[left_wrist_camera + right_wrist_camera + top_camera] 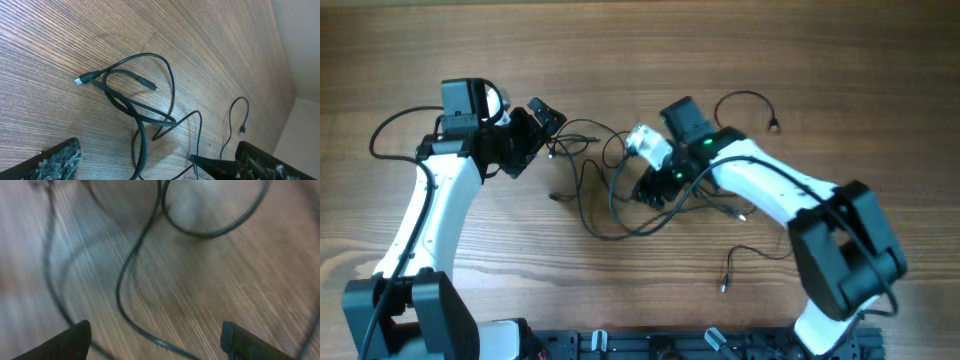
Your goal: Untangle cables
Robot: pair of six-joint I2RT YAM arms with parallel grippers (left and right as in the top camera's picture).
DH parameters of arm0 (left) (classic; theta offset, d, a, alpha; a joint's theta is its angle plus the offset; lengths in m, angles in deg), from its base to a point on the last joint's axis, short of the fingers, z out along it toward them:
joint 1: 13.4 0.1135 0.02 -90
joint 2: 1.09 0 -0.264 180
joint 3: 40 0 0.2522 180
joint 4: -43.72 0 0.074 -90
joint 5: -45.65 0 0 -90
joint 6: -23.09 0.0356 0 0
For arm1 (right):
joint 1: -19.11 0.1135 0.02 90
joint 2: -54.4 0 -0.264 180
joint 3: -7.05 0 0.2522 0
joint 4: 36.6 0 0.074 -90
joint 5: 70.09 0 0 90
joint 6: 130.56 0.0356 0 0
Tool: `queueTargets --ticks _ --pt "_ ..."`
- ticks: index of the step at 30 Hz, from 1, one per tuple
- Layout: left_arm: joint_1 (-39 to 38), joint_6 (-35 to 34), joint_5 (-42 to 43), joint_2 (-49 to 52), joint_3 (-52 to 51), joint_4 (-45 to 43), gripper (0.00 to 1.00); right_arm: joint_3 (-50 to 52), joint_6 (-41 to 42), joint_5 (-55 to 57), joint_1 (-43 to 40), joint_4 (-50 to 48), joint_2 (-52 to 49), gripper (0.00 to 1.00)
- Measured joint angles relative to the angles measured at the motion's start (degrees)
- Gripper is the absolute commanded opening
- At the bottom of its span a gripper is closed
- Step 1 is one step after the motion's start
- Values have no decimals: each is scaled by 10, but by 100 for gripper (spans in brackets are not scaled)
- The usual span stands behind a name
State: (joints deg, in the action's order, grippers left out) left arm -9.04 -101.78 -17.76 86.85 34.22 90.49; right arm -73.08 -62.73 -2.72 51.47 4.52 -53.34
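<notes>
Fingertips (75, 341) of the right gripper (157, 344) sit wide apart with nothing pinched between them. That view is pretty blurry, but the cables (119, 290) curve over the wooden table (240, 280) right under the gap. The left gripper (156, 165) is spread open too. A thin strand runs up to one finger, and it's hard to tell if they touch. Beyond it lies a looped strand with a silver-tipped plug (80, 80). From overhead, the main tangle (620, 185) lies mid-table between both arms, with the right gripper down in it and the left gripper at its upper-left edge. One stray cord (750, 93) curls behind the right arm. Another (760, 252) lies nearer the front. Both run under the right arm toward the tangle.
</notes>
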Motion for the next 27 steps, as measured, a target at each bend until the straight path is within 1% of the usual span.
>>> queueTargets --ticks 1,2,4,5,8,9,11,14,16,17,19,21,22,23,25,26,27 --pt "0 0 0 0 0 1 100 0 -28 49 14 -2 -17 41" --pt "0 0 0 0 0 0 100 0 -49 95 25 -3 -33 4" --pt "0 -2 -2 0 0 1 100 -5 -75 162 42 -2 -39 4" --pt "0 -2 -2 0 0 5 100 -7 -73 181 46 -2 -38 4" --pt "0 -2 -4 0 0 6 100 -13 -22 224 45 19 -25 4" --pt "0 -2 -4 0 0 7 100 -26 2 233 45 22 -2 4" --pt "0 -2 3 0 0 11 100 -56 28 240 45 -4 57 4" --pt "0 -2 58 0 0 14 100 -97 90 244 45 -73 195 4" --pt "0 -6 87 0 0 13 100 -101 154 244 44 -91 226 4" --pt "0 -12 95 0 0 13 100 -101 175 244 43 -96 226 4" --pt "-7 -46 103 0 0 4 100 -98 212 239 42 -123 224 4" --pt "-25 -76 104 0 0 -12 100 -98 227 236 42 -162 224 4" --pt "-41 -92 96 0 -1 -26 100 -98 235 233 42 -175 226 4" --pt "-72 -120 78 0 -1 -48 98 -98 240 225 42 -176 228 4" --pt "-120 -173 42 6 -1 -56 96 -98 243 220 42 -170 232 4" --pt "-143 -202 25 16 -1 -57 89 -98 243 218 42 -170 234 4" --pt "-163 -231 7 29 -1 -60 78 -98 245 216 42 -170 236 4"
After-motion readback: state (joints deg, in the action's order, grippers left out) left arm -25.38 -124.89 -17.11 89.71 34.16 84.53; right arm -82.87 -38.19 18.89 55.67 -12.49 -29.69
